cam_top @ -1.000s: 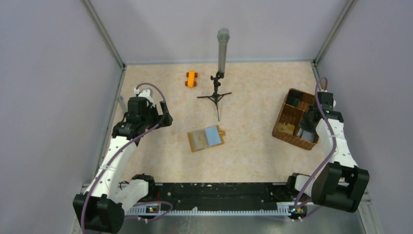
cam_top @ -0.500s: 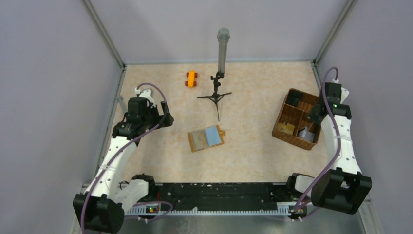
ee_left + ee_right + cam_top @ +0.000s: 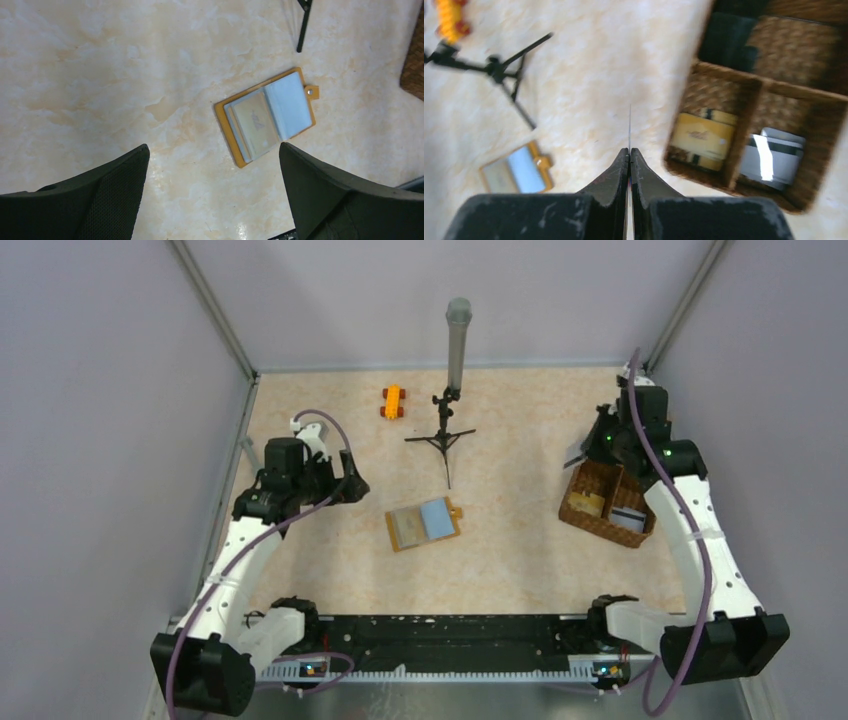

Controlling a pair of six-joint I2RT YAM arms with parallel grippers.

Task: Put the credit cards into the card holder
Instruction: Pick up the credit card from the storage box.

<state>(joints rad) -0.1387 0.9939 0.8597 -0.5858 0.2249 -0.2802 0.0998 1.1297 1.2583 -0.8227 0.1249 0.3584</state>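
Right hand, one card, one holder

All three views overlook the card holder.

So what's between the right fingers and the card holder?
Only bare tabletop, seen in the right wrist view; the right fingers pinch a thin card edge-on.

Lighting bright, even, diffuse; shadows faint. Top and left wrist views sharp. Right wrist view motion-blurred; glare streak lower right.
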